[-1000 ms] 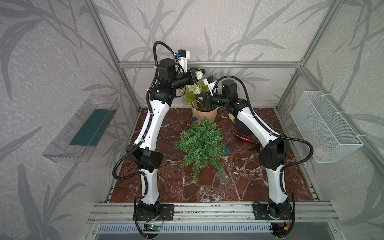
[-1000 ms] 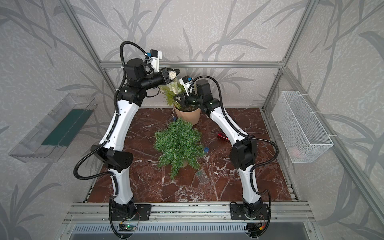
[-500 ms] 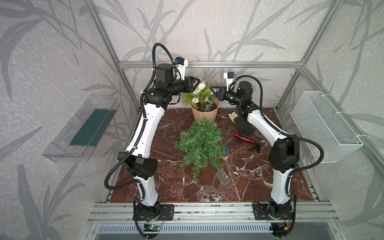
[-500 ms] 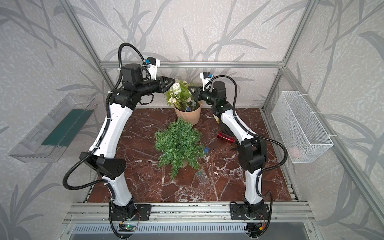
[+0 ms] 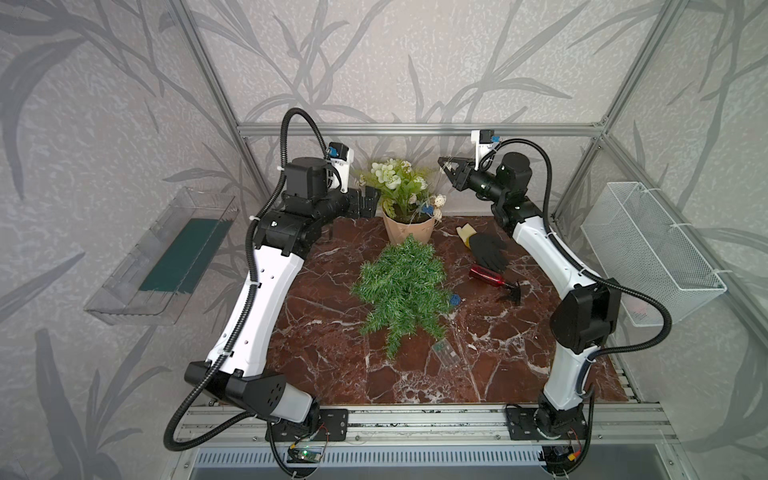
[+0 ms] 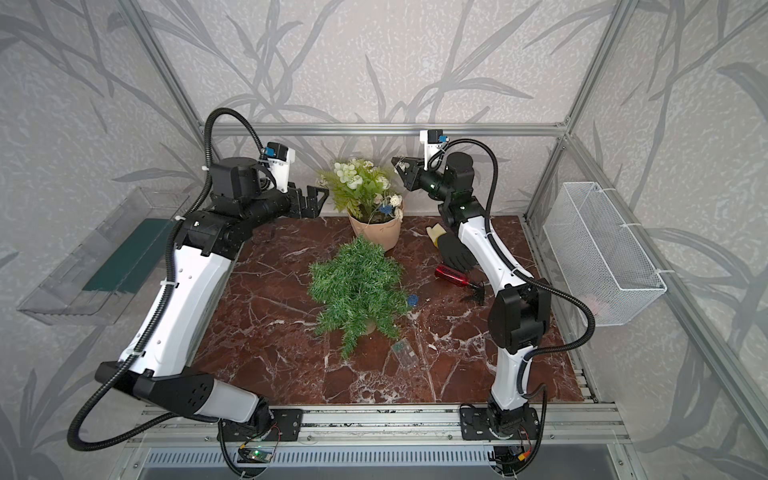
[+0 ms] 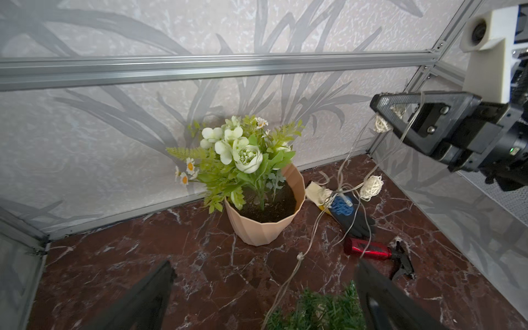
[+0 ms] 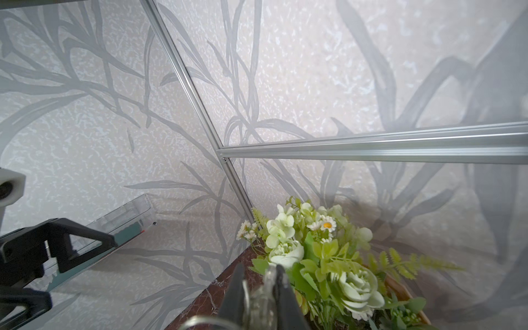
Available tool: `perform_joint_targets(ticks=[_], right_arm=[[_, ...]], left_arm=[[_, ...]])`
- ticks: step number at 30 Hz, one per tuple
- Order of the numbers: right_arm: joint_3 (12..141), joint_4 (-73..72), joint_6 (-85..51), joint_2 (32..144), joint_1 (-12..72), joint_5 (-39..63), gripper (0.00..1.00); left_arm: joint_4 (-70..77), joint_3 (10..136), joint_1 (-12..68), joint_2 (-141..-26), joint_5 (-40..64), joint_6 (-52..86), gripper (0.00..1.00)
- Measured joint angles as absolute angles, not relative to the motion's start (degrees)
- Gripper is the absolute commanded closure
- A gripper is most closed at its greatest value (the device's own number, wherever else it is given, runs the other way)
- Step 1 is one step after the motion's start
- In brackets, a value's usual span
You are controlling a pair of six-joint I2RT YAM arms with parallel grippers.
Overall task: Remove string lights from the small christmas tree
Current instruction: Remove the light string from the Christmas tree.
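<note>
The small christmas tree (image 5: 401, 286) (image 6: 357, 286) lies on the marble table, its tip just showing in the left wrist view (image 7: 314, 314). The string lights' pale wire runs up from the tree past the flowerpot to my right gripper (image 5: 444, 164) (image 6: 397, 163) (image 8: 263, 280), which is shut on it. Cream and blue balls (image 5: 436, 203) (image 7: 371, 187) dangle beside the pot. Another blue ball (image 5: 455, 300) rests by the tree, and the clear battery box (image 5: 445, 353) lies in front. My left gripper (image 5: 368, 199) (image 6: 313, 198) (image 7: 265, 294) stands open and empty, left of the pot.
A potted flowering plant (image 5: 409, 226) stands at the back centre. A black glove (image 5: 488, 251) and a red-handled tool (image 5: 490, 276) lie at the right. A white wire basket (image 5: 648, 249) hangs on the right wall, a clear tray (image 5: 166, 257) on the left.
The two grippers were together above the flowerpot; the left one has opened, let go and drawn back leftward. The right one has swung right, keeping the wire.
</note>
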State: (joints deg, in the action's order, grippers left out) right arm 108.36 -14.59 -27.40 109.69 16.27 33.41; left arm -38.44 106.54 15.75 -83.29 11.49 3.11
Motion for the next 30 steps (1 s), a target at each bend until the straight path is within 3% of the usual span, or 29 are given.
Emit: perform_joint_targets(ticks=[14,30], right_arm=[[108.9,-10.9,-27.1,107.4,11.7,32.0,1.00],[110.6,-6.9,-26.5,102.6,5.1,29.4,1.00]], left_arm=[[-41.3,91.0,15.7,-73.5,8.9,-0.6,0.05],[-43.1,84.1,12.0,-71.8,7.0,0.1,0.06]])
